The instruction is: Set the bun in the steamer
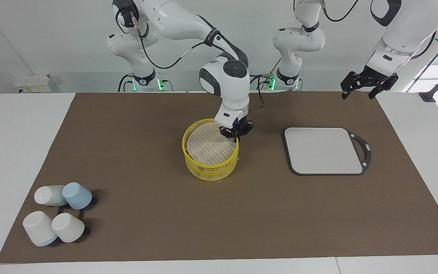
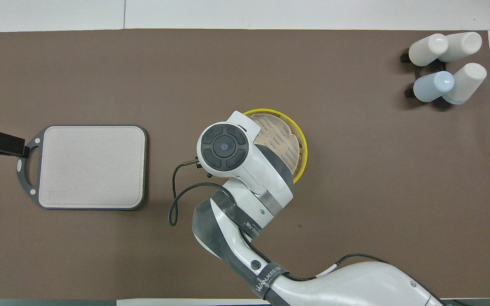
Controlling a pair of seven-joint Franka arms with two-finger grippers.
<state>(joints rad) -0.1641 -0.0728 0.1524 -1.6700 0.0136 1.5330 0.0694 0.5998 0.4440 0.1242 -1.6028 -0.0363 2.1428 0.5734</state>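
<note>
Now the right end effector (image 1: 236, 133) sits at the steamer (image 1: 210, 149) rim, on the side near the robots; it is nearly closed. No bun shows. Left end effector (image 1: 369, 84) waits open, above the counter (image 1: 13, 152) edge beside the board (image 1: 323, 150).

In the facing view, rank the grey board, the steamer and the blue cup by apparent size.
1. Grey board, largest.
2. Steamer, clearly smaller.
3. Blue cup, smallest, though it lies closest to the camera.

yellow-rimmed bamboo steamer (image 1: 210, 152), grey board (image 1: 323, 150), brown mat (image 1: 146, 152)
</note>
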